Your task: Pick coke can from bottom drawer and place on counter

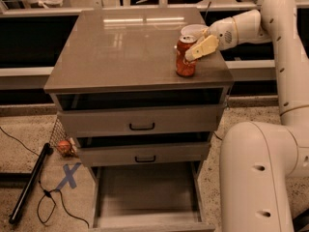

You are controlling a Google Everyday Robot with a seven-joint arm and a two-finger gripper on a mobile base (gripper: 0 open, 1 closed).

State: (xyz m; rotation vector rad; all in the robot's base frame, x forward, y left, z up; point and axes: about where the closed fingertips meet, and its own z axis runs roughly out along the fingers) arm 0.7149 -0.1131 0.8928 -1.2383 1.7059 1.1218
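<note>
The coke can [185, 58] stands upright on the counter [125, 47], near its front right corner. My gripper [195, 51] is at the can's upper right side, touching or overlapping its top edge, with the white arm reaching in from the right. The bottom drawer [145, 192] is pulled wide open below, and its flat grey floor shows nothing in it.
A white bowl [193, 30] sits on the counter just behind the can. The two upper drawers [142, 122] with black handles are slightly ajar. The robot's white body [256, 178] stands at the right. On the floor at the left lie a black pole [29, 185], a cable and a small reddish object [64, 147].
</note>
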